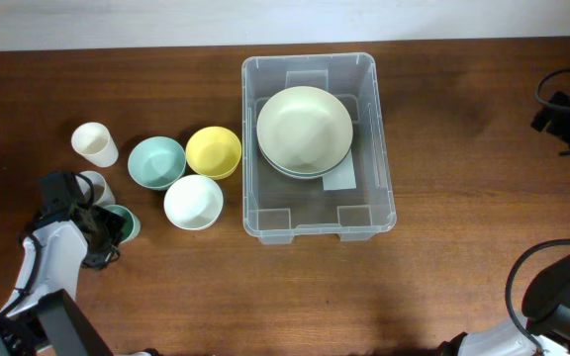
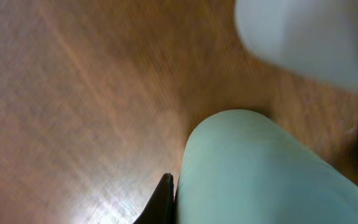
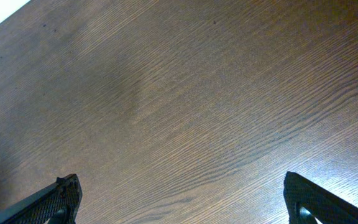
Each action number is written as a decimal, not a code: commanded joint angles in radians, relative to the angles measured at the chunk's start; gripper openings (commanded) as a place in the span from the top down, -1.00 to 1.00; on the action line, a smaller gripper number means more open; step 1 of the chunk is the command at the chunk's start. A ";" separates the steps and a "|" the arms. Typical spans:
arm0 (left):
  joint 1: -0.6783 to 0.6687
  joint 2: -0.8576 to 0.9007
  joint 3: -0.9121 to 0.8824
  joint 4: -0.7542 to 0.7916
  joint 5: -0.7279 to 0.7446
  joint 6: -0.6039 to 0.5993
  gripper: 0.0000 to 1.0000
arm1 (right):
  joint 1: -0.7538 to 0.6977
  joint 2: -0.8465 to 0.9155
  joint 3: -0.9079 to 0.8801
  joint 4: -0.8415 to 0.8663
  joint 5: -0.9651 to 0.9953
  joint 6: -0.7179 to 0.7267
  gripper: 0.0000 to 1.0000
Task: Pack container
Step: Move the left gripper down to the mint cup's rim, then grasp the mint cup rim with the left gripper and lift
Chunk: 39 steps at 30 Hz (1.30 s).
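The clear rectangular container (image 1: 379, 198) stands at the table's middle and holds stacked pale green plates (image 1: 305, 131). My left gripper (image 1: 105, 235) is low at the far left, around a teal green cup (image 1: 127, 223). In the left wrist view one black finger (image 2: 165, 198) presses against the cup's side (image 2: 253, 174); the other finger is hidden behind the cup. My right gripper (image 1: 550, 111) is at the far right, wide open and empty over bare wood (image 3: 179, 196).
Left of the container stand a yellow bowl (image 1: 214, 150), a teal bowl (image 1: 156, 162), a white bowl (image 1: 193, 202) and a cream cup (image 1: 94, 143). A pale cup (image 1: 95, 184) stands partly under my left arm and shows blurred in the left wrist view (image 2: 316, 37).
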 commanded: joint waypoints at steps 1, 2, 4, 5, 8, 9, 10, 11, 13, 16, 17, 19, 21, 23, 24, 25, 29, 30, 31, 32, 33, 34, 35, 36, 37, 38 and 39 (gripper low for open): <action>0.005 -0.097 0.006 -0.028 0.010 0.002 0.99 | -0.002 -0.024 0.015 0.000 0.008 0.004 -0.98; 0.005 -0.129 0.008 -0.041 0.010 0.002 0.99 | -0.002 -0.024 0.015 0.000 0.008 0.004 -0.98; 0.005 -0.194 0.013 -0.061 0.011 0.002 0.99 | -0.002 -0.024 0.015 0.000 0.008 0.004 -0.98; 0.004 -0.237 0.018 -0.071 0.015 0.002 0.99 | -0.002 -0.024 0.015 0.000 0.008 0.004 -0.98; 0.004 -0.373 0.027 -0.075 0.068 0.002 0.99 | -0.002 -0.024 0.015 0.000 0.008 0.004 -0.98; 0.004 -0.404 0.027 -0.069 0.085 0.002 0.99 | -0.002 -0.024 0.015 0.000 0.008 0.004 -0.98; 0.004 -0.462 0.027 -0.050 0.125 0.002 0.99 | -0.002 -0.024 0.015 0.000 0.008 0.004 -0.98; 0.004 -0.502 0.027 -0.032 0.163 0.014 0.99 | -0.002 -0.024 0.015 0.000 0.008 0.004 -0.98; 0.004 -0.572 0.027 0.027 0.259 0.068 0.99 | -0.002 -0.024 0.015 0.000 0.008 0.004 -0.98; 0.004 -0.658 0.027 0.113 0.391 0.091 0.99 | -0.002 -0.024 0.015 0.000 0.008 0.004 -0.98; 0.004 -0.679 0.027 0.141 0.427 0.091 0.99 | -0.002 -0.024 0.015 0.000 0.008 0.004 -0.98; -0.005 -0.716 0.027 0.217 0.508 0.093 0.99 | -0.002 -0.024 0.015 0.000 0.008 0.004 -0.98; -0.027 -0.725 0.027 0.277 0.572 0.124 0.99 | -0.002 -0.024 0.015 0.000 0.008 0.004 -0.98; -0.058 -0.724 0.027 0.324 0.631 0.143 0.99 | -0.002 -0.024 0.015 0.000 0.008 0.004 -0.98; -0.082 -0.720 0.027 0.349 0.656 0.146 0.99 | -0.002 -0.024 0.015 0.000 0.008 0.004 -0.98; -0.105 -0.716 0.027 0.369 0.671 0.158 0.99 | -0.002 -0.024 0.015 0.000 0.008 0.004 -0.97; -0.238 -0.679 0.027 0.453 0.683 0.259 0.99 | -0.002 -0.024 0.015 0.000 0.008 0.004 -0.98; -0.270 -0.668 0.027 0.467 0.683 0.279 0.99 | -0.002 -0.024 0.015 0.000 0.008 0.004 -0.98; -0.311 -0.650 0.027 0.485 0.683 0.300 0.99 | -0.002 -0.024 0.015 0.000 0.008 0.004 -0.98; -0.352 -0.629 0.027 0.505 0.683 0.323 0.99 | -0.002 -0.024 0.015 0.000 0.008 0.004 -0.98; -0.399 -0.604 0.027 0.526 0.682 0.351 0.99 | -0.002 -0.024 0.015 0.000 0.008 0.004 -0.98; -0.433 -0.583 0.027 0.543 0.681 0.372 0.99 | -0.002 -0.024 0.015 0.000 0.008 0.004 -0.98; -0.476 -0.552 0.027 0.566 0.674 0.392 0.99 | -0.002 -0.024 0.015 0.000 0.008 0.004 -0.98; -0.509 -0.526 0.027 0.585 0.665 0.400 0.99 | -0.002 -0.024 0.015 0.000 0.008 0.004 -0.98; -0.546 -0.493 0.027 0.607 0.651 0.406 0.99 | -0.002 -0.024 0.015 0.000 0.008 0.004 -0.98; -0.576 -0.462 0.027 0.627 0.638 0.407 0.99 | -0.002 -0.024 0.015 0.000 0.008 0.004 -0.98; -0.610 -0.422 0.027 0.653 0.623 0.407 0.99 | -0.002 -0.024 0.015 0.000 0.008 0.004 -0.97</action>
